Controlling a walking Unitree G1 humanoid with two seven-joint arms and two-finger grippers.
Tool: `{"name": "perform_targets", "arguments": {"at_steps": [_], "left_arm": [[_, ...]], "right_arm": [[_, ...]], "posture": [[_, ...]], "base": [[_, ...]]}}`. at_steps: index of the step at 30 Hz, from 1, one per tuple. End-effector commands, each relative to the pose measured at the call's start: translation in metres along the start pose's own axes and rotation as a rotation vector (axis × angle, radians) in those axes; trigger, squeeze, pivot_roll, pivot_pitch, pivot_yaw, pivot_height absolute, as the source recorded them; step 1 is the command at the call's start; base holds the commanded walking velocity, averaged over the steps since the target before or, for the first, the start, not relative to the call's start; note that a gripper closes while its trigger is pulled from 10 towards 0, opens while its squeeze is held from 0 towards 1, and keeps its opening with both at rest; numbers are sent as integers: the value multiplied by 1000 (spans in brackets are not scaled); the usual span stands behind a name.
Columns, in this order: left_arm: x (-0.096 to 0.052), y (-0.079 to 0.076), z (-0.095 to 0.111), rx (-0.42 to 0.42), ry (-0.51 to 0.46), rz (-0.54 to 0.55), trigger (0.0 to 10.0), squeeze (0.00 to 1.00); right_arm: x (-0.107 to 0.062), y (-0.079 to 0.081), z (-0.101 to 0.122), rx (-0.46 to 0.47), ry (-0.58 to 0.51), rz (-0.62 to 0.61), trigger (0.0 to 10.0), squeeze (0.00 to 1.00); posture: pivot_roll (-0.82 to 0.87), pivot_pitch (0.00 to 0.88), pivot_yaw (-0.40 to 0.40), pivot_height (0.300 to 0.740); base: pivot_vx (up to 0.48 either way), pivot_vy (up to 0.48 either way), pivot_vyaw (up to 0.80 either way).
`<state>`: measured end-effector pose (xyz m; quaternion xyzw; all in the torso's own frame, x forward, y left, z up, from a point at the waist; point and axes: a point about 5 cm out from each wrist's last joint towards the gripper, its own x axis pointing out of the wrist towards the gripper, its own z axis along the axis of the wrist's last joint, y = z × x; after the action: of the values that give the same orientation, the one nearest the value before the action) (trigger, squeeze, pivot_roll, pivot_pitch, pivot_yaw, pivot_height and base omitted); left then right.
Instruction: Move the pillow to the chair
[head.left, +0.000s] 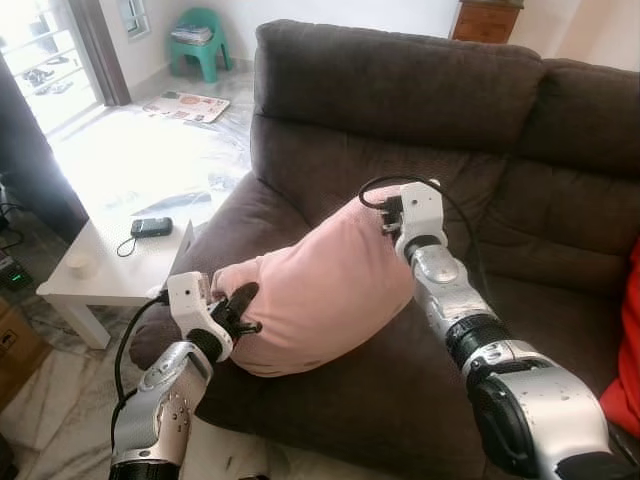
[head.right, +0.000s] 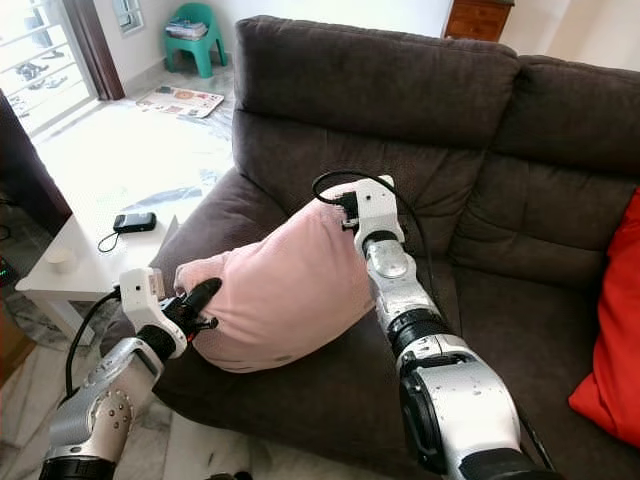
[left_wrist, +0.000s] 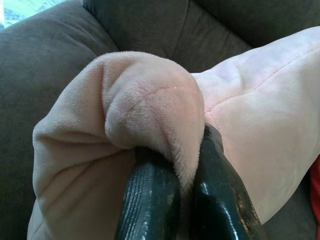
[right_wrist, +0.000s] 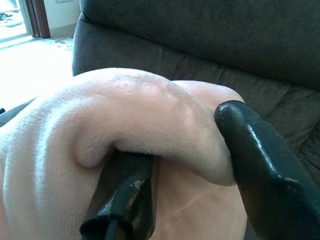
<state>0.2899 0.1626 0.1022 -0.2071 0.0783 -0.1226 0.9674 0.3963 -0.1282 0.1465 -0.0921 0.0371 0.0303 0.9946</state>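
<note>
With the left gripper and right gripper each clamped on a fold of the pillow (it sags between them over the sofa), lift evenly so neither pinch slips.

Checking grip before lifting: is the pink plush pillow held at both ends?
Yes: left gripper and right gripper each pinch a fold of the pink plush pillow.

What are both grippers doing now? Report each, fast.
Left gripper: shut on the pink pillow, pinching a corner fold.
Right gripper: shut on the pink pillow, gripping its opposite end.
</note>
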Motion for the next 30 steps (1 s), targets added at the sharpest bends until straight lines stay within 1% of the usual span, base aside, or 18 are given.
{"name": "perform_targets", "arguments": {"at_steps": [1,8,16,17,18,19,20,21,22,23,25,27,30], "left_arm": [[0,2,-1,12,0,14,10000,0],[0,3,-1,19,0,16,10000,0],[2,4,-1,25,-6,24,10000,0],[2,6,-1,30,-12,40,10000,0],[3,8,0,33,-21,60,10000,0],[3,8,0,33,-21,60,10000,0],[4,10,2,35,-32,83,10000,0],[7,19,7,35,-59,155,10000,0],[7,19,7,35,-59,155,10000,0],[8,24,10,29,-70,181,10000,0],[9,25,12,34,-73,185,10000,0],[15,27,19,50,-85,183,10000,0],[21,29,25,82,-95,195,10000,0]], "right_arm": [[0,3,1,0,-1,9,10000,1000],[0,2,0,7,-2,8,10000,1000],[0,-3,2,6,-10,-23,10000,1000],[0,-4,2,0,-12,-34,10000,910],[0,-5,2,-3,-14,-38,10000,0],[0,-5,2,-3,-14,-38,10000,0],[0,-5,2,-4,-15,-39,10000,0],[-2,-5,-1,-3,-20,-41,10000,0],[-2,-5,-1,-3,-20,-41,10000,0],[-3,-5,-3,-3,-24,-41,10000,0],[-4,-6,-4,-1,-29,-42,10000,0],[-8,-8,-9,7,-59,-47,10000,0],[-14,-12,-17,5,-76,-53,10000,0]], "posture": [[99,34,-59,740],[99,27,-57,740],[99,27,-57,740],[98,26,-56,740],[98,26,-56,740],[98,26,-56,740],[98,26,-56,740],[98,26,-56,740],[98,26,-56,740],[95,28,-56,740],[93,31,-55,740],[91,33,-55,740],[89,34,-52,740]], "base": [[0,0,0],[0,0,0],[0,0,0],[0,0,0],[0,0,0],[0,0,0],[0,0,0],[0,0,0],[0,0,0],[0,0,0],[0,0,0],[0,0,0],[0,0,0]]}}
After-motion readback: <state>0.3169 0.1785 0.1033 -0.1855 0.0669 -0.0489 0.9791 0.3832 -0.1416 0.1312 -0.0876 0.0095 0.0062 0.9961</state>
